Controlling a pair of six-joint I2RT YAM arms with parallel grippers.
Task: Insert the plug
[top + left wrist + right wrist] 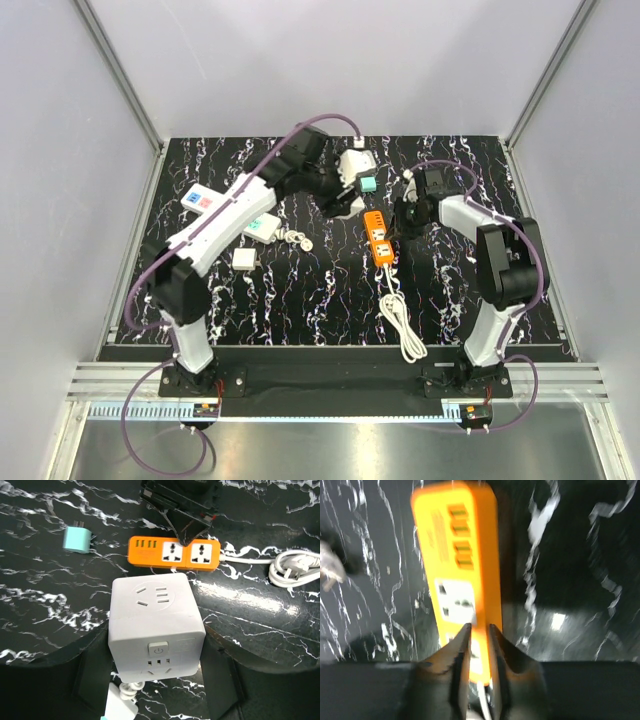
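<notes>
The plug (155, 625), a white cube with sockets and a power button, sits between the two black fingers of my left gripper (156, 647), which is shut on its sides. It seems to be held well above the table. Right of it lies the orange power strip (172, 553), USB ports at the far end and two sockets at the near end. In the top view the left gripper (347, 202) is just left of the strip (378, 236). My right gripper (479, 626) is slightly open, its tips resting on top of the strip (462, 565) near the cord end, also seen in the left wrist view (184, 534).
A small teal cube (77, 539) lies beyond the strip's USB end. The strip's white cord (400, 320) coils toward the near edge. A white strip with coloured buttons (200, 200), a white-and-teal adapter (262, 228) and a small white block (244, 259) lie on the left.
</notes>
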